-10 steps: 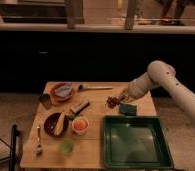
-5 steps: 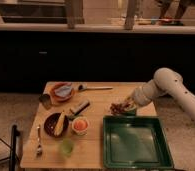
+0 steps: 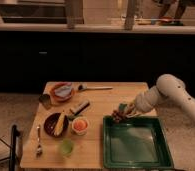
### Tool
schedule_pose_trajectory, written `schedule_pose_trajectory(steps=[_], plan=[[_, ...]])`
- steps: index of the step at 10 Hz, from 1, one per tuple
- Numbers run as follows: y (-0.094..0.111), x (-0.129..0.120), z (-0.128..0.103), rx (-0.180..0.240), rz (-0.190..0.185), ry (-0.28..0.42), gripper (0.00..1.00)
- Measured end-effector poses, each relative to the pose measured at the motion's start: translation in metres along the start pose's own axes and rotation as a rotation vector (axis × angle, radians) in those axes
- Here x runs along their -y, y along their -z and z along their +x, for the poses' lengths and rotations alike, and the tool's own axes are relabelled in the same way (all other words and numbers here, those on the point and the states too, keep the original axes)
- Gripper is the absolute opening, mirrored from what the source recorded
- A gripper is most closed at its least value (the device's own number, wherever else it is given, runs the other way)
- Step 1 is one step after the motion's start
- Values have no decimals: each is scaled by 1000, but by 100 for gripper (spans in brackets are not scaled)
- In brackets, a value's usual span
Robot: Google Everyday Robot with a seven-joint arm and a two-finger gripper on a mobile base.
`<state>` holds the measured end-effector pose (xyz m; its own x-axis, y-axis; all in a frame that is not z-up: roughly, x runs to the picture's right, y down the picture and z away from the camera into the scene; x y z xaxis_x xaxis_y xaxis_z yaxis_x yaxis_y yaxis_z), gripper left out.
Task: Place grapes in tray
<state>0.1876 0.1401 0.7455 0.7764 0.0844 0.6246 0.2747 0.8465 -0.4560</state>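
Since the earlier frames the arm has drawn back toward the tray, and the gripper now sits just over the tray's far left corner with the grapes at its tip, where a second ago it was reaching further out over the table. The fingers appear closed around the grapes, a small lumpy dark reddish bunch hanging right at the tray's rim. The tray is a large dark-green rectangle with a raised rim and a smooth, slightly glossy floor, with nothing lying in it. A bit of the green sponge shows just behind the gripper, partly hidden by it. To the left, a dark round bowl holds a yellow elongated piece of food, and a small orange-and-white cup stands just beside it. An orange plate near the table's far left holds something pale and crumpled. A long-handled spoon lies by the far edge, a dark rectangular bar lies tilted near the middle, a fork lies along the left side, and a small green cup stands near the front edge. The wooden table is light and smooth.
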Motion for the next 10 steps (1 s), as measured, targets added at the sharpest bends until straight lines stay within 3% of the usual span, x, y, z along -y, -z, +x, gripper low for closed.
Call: schedule_pose_trajectory(steps=[10], plan=[[-12,-26,11,21,-51,9,0]])
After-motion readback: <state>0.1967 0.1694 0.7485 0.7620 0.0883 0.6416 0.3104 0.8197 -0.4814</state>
